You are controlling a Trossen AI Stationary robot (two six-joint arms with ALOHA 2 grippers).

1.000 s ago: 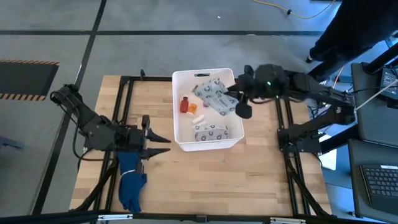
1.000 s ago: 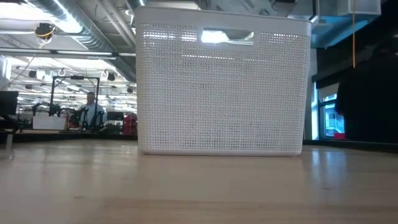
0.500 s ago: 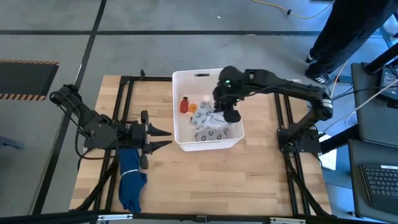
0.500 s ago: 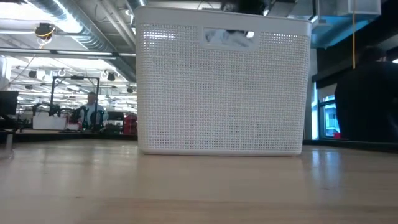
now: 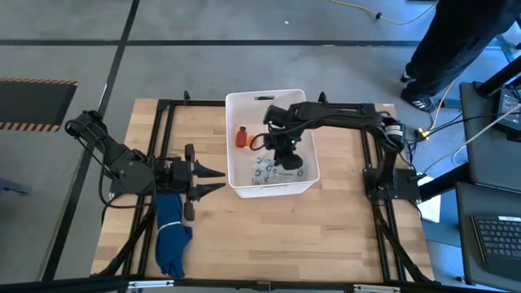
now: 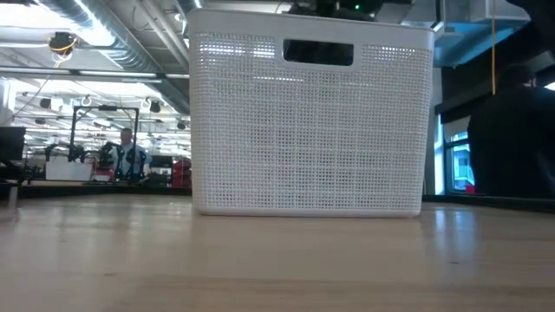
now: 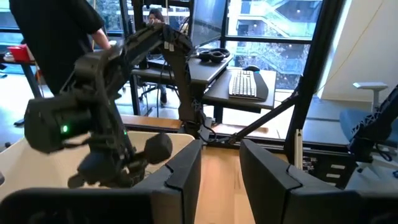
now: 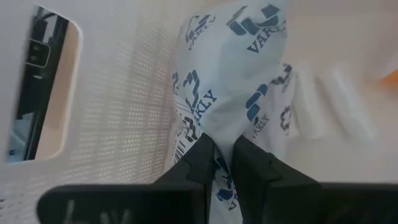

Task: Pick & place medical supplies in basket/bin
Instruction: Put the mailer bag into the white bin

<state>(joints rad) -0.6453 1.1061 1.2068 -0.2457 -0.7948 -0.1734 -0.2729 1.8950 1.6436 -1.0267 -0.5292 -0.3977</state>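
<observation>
The white tub (image 5: pixel 229 150) stands mid-table; in the low view its perforated wall (image 6: pixel 308 130) fills the middle. Inside lie a red bottle (image 5: pixel 241 137) and white printed packets (image 5: pixel 264 169). My right gripper (image 5: pixel 282 155) reaches down into the tub, shut on a white blue-printed packet (image 8: pixel 236 74). Beside that packet, short white cylinders (image 8: pixel 323 99) lie on the tub floor. My left gripper (image 5: pixel 218 181) waits open, left of the tub, with its fingers (image 7: pixel 186 174) level and pointing at it. My right gripper (image 8: pixel 225 146) pinches the printed packet between its two fingers at one narrow, gathered end (image 8: pixel 222 134). It comes from above, pointing down into the tub. The packet spreads out wider ahead of the fingers; whether its far end rests on the tub floor, I cannot tell.
A blue cloth (image 5: pixel 171 236) lies at the near left of the table, under the left arm. The tub's wall with the handle slot (image 8: pixel 43 87) stands close beside the held packet. A person (image 5: pixel 456 41) stands beyond the table's far right corner. Bare wood (image 5: pixel 269 236) spreads in front of the tub.
My right gripper has swung from the tub's right rim toward the table's left and down into the tub, carrying the packet with it. In the low view the handle slot went from bright to dark as the arm came behind it.
</observation>
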